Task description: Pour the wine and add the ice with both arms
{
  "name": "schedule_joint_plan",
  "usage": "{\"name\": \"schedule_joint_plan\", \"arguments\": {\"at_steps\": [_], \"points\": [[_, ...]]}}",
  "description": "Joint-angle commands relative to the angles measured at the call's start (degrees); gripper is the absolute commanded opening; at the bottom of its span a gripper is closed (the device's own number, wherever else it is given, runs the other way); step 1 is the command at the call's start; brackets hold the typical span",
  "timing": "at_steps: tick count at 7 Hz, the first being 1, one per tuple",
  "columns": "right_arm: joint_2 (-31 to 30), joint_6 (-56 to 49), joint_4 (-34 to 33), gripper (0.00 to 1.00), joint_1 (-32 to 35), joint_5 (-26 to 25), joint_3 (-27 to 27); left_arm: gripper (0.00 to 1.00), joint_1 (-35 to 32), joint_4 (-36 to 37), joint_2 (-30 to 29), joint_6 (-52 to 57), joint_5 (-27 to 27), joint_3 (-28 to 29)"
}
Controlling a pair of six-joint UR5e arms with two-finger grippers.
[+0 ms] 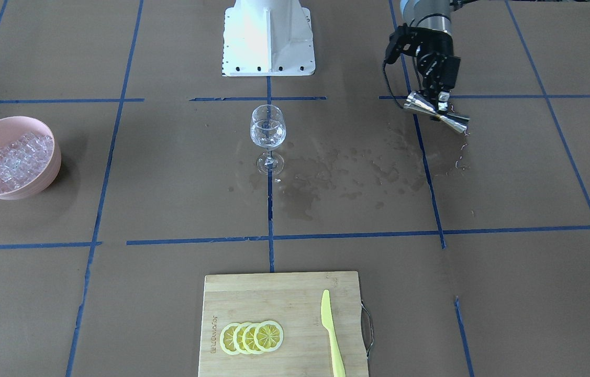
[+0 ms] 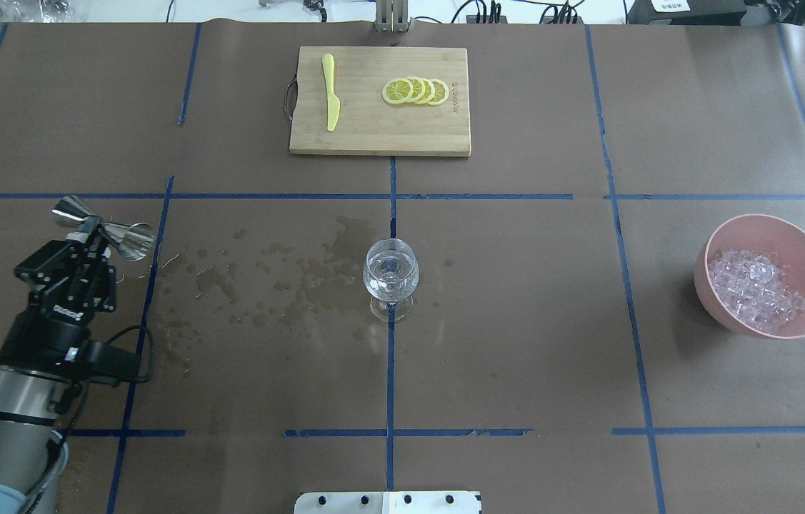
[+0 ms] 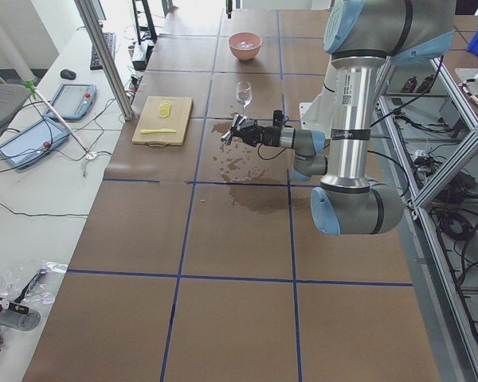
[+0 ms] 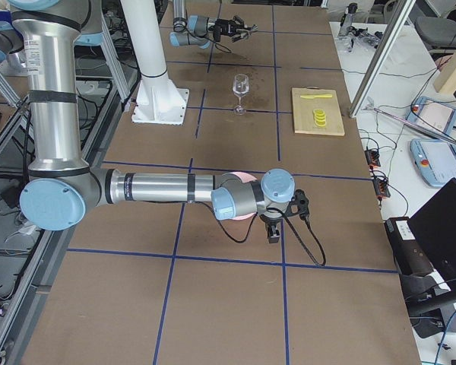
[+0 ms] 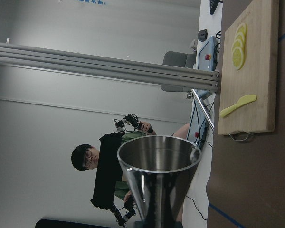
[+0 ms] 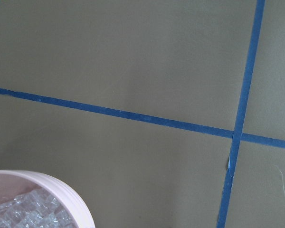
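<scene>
My left gripper (image 1: 440,104) is shut on the waist of a steel jigger (image 1: 454,121), held on its side above the table's left part; both also show in the overhead view: gripper (image 2: 97,232), jigger (image 2: 132,241). The jigger's cup (image 5: 159,161) shows in the left wrist view. A wine glass (image 1: 268,131) stands at the table's centre with a little clear wine (image 2: 390,277) in it. A pink bowl (image 2: 766,218) holds the ice (image 2: 756,289). My right gripper (image 4: 273,230) hangs by that bowl; it is open. The right wrist view shows the bowl's rim (image 6: 73,199) and ice (image 6: 23,211).
Dark wet stains (image 2: 288,285) spread between the jigger and the glass. A bamboo cutting board (image 2: 373,135) with lemon slices (image 2: 416,91) and a yellow knife (image 2: 331,93) lies at the far edge. The white pedestal (image 1: 268,36) stands at the robot's side.
</scene>
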Motion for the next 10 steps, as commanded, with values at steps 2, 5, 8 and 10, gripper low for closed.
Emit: {"name": "schedule_joint_plan", "arguments": {"at_steps": [2,5,8,10], "points": [[0.0,0.1,-0.1,1.00,0.0,0.0,0.9,0.00,0.3,-21.3,12.2,-1.4,0.0,2.2],[0.0,0.0,-0.1,1.00,0.0,0.0,0.9,0.00,9.6,-22.2,11.8,-45.2,0.0,5.5],[-0.3,0.1,-0.1,1.00,0.0,0.0,1.6,0.00,16.1,-22.5,11.6,-62.1,0.0,5.5],[-0.4,0.0,-0.1,1.00,0.0,0.0,1.5,0.00,17.0,-22.5,11.8,-64.8,0.1,6.2]]}}
